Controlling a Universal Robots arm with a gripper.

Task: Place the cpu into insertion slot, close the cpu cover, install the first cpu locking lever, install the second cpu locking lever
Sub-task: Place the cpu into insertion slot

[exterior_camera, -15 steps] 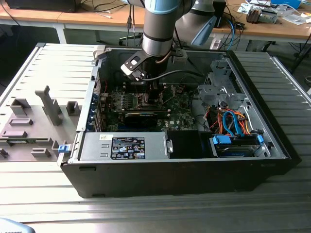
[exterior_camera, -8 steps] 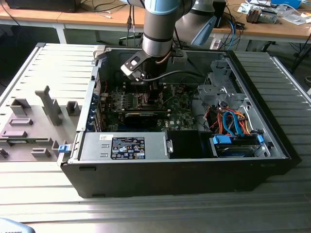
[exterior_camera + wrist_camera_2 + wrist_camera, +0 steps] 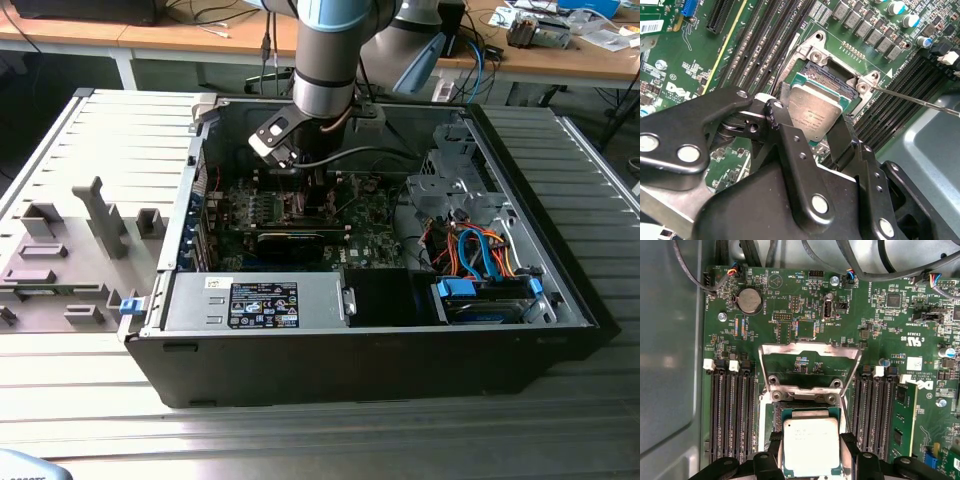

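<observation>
Gripper (image 3: 811, 440) clamped on cpu (image 3: 811, 452) — over insertion slot (image 3: 832, 75); cpu cover (image 3: 810, 347) flipped open.

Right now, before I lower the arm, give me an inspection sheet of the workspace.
Surface: slatted metal table carrying the open computer case.
Job's things: cpu over the insertion slot, seating cannot be told; cpu cover swung open; thin metal rod angled off the slot's corner.
Clutter: grey fixture tray beside the case, at the exterior view's left.
Gripper: gripper shut on the cpu, one finger on each side.
Cables: orange and blue cables inside the case, at the exterior view's right.
Surroundings: wooden desks behind the table.
</observation>
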